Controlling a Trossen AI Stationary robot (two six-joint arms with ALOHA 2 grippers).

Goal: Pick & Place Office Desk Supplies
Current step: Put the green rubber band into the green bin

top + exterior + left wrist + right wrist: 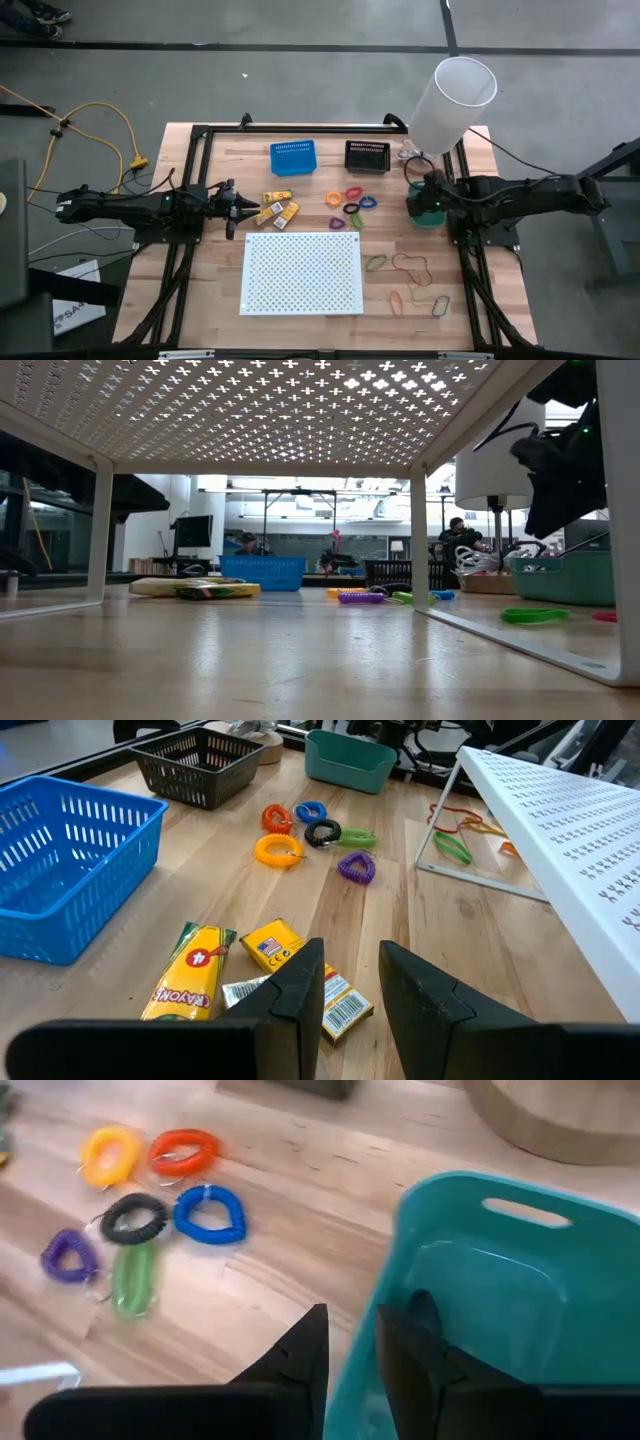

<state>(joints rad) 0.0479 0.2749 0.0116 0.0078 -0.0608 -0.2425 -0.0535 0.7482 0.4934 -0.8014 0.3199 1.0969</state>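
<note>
- Crayon packets, yellow-orange, lie in a loose cluster just beside the far-left corner of the white perforated board, on the side toward the blue bin.
- Left gripper hovers over that cluster; its fingers stand slightly apart with a packet showing through the gap, pinching nothing.
- One packet lies partly under the left finger in the left wrist view, another marked "CRAYONS" just beside it.
- Coiled plastic loops sit between the board and the black bin: yellow, orange-red, black, blue, purple and green, the last four touching or nearly so.
- Rubber bands, brown, red and green, lie scattered off the board's right edge.
- Right gripper hangs at the rim of the teal bin, beyond the board's far-right corner; its fingers straddle the bin's wall with a narrow gap, and whether they touch the wall I cannot tell.
- White cylinder stands behind the teal bin.
</note>
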